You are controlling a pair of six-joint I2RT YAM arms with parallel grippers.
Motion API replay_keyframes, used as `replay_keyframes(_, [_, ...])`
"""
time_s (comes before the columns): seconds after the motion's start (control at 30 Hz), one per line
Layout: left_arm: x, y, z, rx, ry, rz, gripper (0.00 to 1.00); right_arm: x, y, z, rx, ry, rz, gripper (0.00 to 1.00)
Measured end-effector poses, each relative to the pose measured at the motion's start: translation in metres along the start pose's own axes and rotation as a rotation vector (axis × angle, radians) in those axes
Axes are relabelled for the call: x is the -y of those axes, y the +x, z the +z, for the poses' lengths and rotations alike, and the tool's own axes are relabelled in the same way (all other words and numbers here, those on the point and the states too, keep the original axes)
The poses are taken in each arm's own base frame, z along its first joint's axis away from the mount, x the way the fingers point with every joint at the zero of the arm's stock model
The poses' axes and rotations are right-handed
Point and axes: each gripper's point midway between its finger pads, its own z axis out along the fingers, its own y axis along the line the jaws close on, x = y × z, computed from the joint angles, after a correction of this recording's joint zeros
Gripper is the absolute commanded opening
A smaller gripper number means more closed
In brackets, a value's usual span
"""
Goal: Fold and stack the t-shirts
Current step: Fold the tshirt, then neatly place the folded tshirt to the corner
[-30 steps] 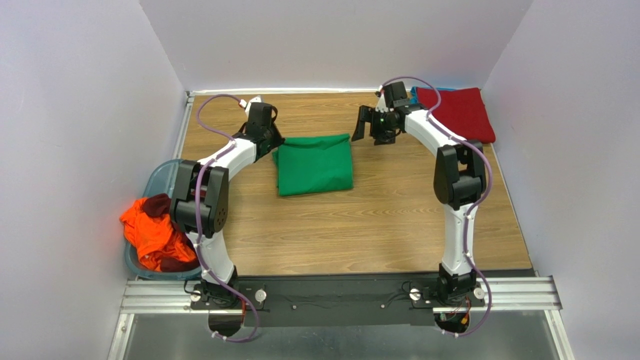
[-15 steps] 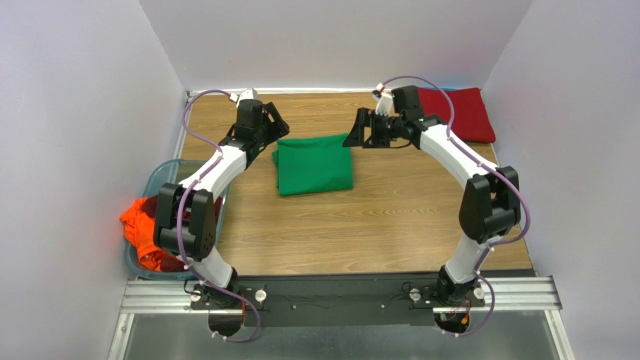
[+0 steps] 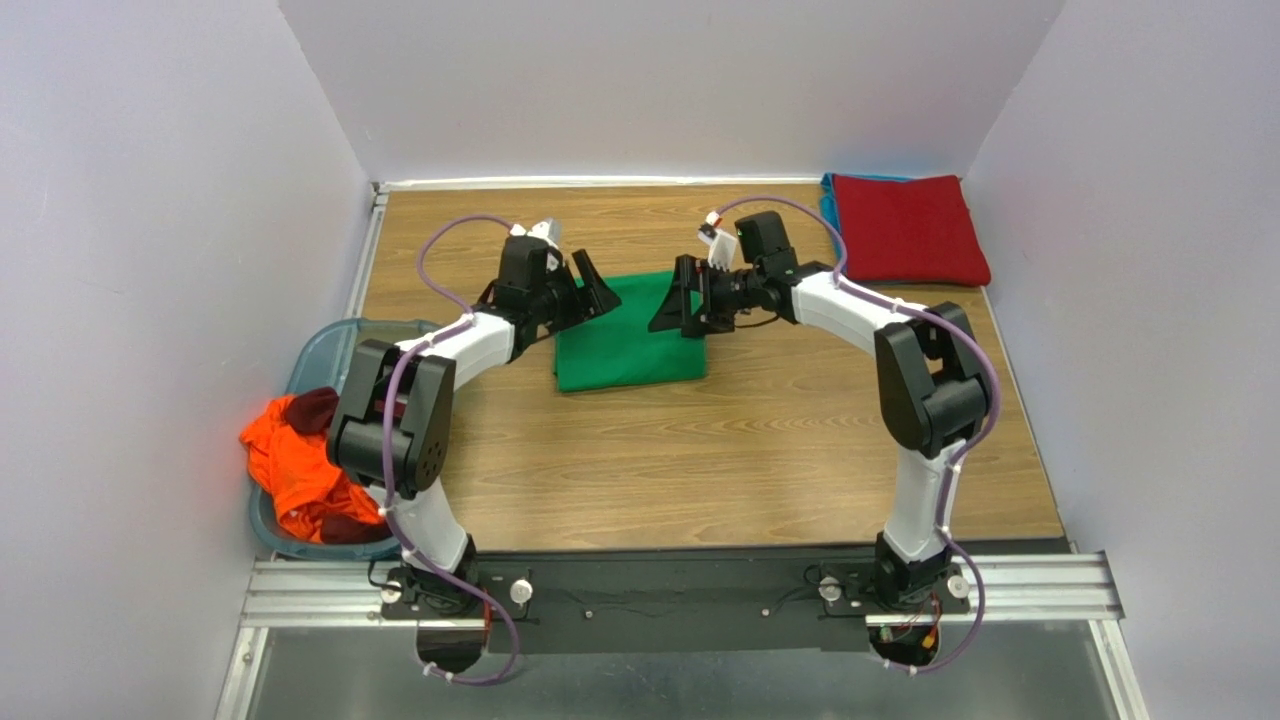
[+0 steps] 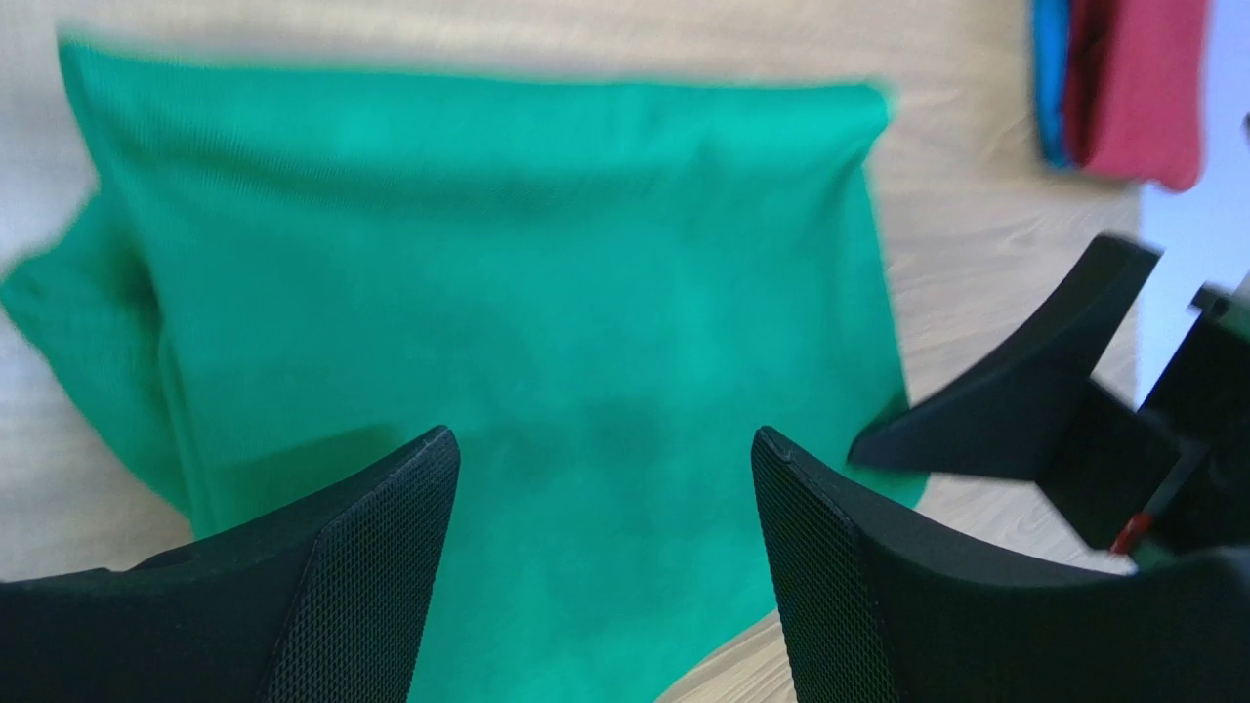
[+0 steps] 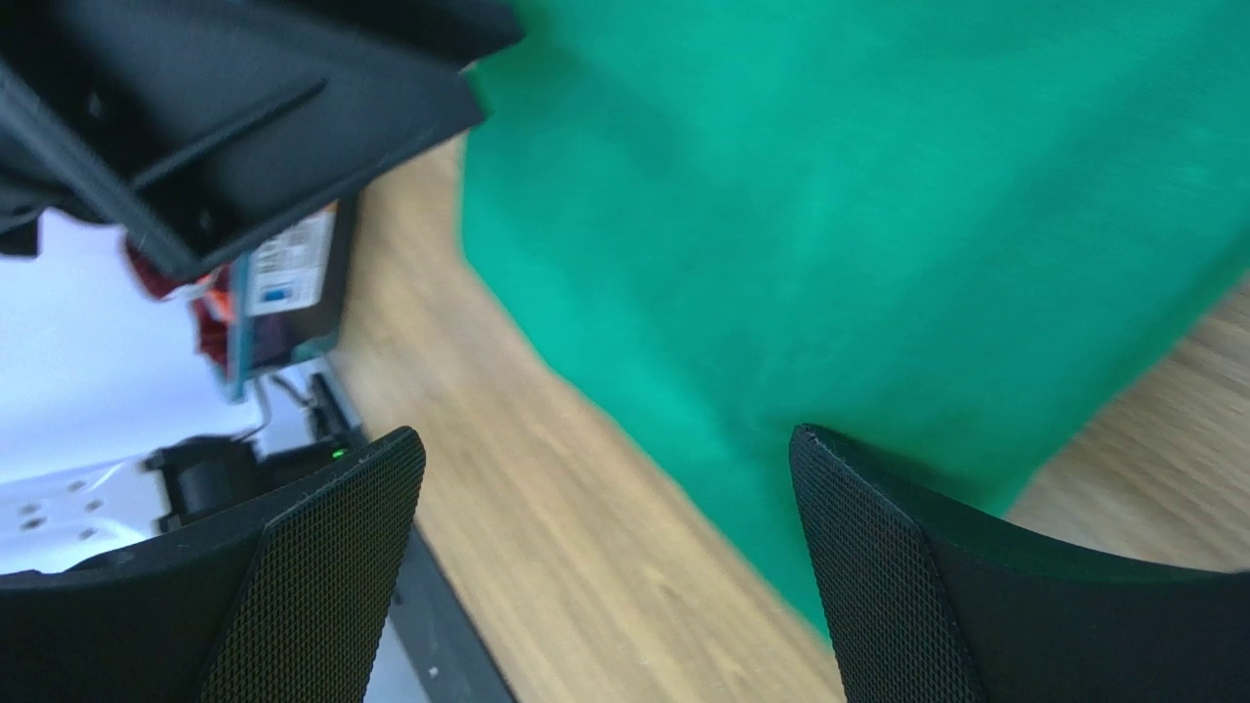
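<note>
A folded green t-shirt (image 3: 628, 342) lies flat on the wooden table at centre; it fills the left wrist view (image 4: 514, 293) and the right wrist view (image 5: 910, 220). My left gripper (image 3: 595, 287) is open over its far left edge. My right gripper (image 3: 672, 302) is open over its far right edge, facing the left one. A folded red t-shirt (image 3: 908, 228) lies on a teal-blue one at the far right corner. Orange (image 3: 298, 468) and dark maroon (image 3: 314, 408) t-shirts lie bunched in the tub.
A translucent bluish tub (image 3: 334, 348) stands at the table's left edge. White walls close in the left, far and right sides. The black rail (image 3: 676, 578) with the arm bases runs along the near edge.
Both grippers have swung inward from the far corners to meet over the green t-shirt's far edge. The shirts have not moved.
</note>
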Motion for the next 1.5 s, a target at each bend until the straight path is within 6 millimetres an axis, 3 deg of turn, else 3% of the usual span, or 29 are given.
replay_keyframes(0.23, [-0.029,0.04,0.01,-0.084,-0.04,-0.025,0.8,0.04,0.029,0.015,-0.04,0.082,0.059,1.0])
replay_keyframes(0.47, [-0.03,0.038,0.01,-0.069,-0.037,-0.015,0.8,0.043,0.027,0.015,-0.016,0.09,0.041,1.0])
replay_keyframes(0.67, [-0.023,0.028,-0.002,-0.049,-0.045,0.003,0.8,0.04,0.022,0.005,0.002,0.128,0.014,1.0])
replay_keyframes(0.77, [-0.008,0.01,-0.022,0.001,-0.042,0.021,0.8,0.027,0.01,-0.015,0.045,0.17,-0.023,1.0])
replay_keyframes(0.87, [0.02,-0.027,-0.063,0.134,-0.028,0.053,0.81,0.003,-0.015,-0.046,0.152,0.21,-0.08,1.0])
replay_keyframes(0.93, [0.039,-0.055,-0.1,0.252,-0.021,0.07,0.81,-0.015,-0.034,-0.07,0.243,0.233,-0.126,1.0])
replay_keyframes(0.97, [0.051,-0.071,-0.127,0.336,-0.013,0.075,0.84,-0.024,-0.041,-0.081,0.285,0.243,-0.145,1.0])
replay_keyframes(1.07, [0.073,-0.095,-0.192,0.524,0.023,0.068,0.95,-0.036,-0.056,-0.104,0.369,0.28,-0.173,1.0])
replay_keyframes(1.1, [0.078,-0.098,-0.214,0.583,0.04,0.056,0.96,-0.035,-0.057,-0.106,0.379,0.292,-0.173,1.0])
replay_keyframes(1.23, [0.067,-0.085,-0.254,0.672,0.034,0.012,0.98,-0.017,-0.055,-0.098,0.363,0.344,-0.145,1.0])
replay_keyframes(1.5, [0.031,-0.05,-0.255,0.595,-0.091,-0.057,0.98,0.039,-0.029,-0.053,0.216,0.413,-0.055,1.0])
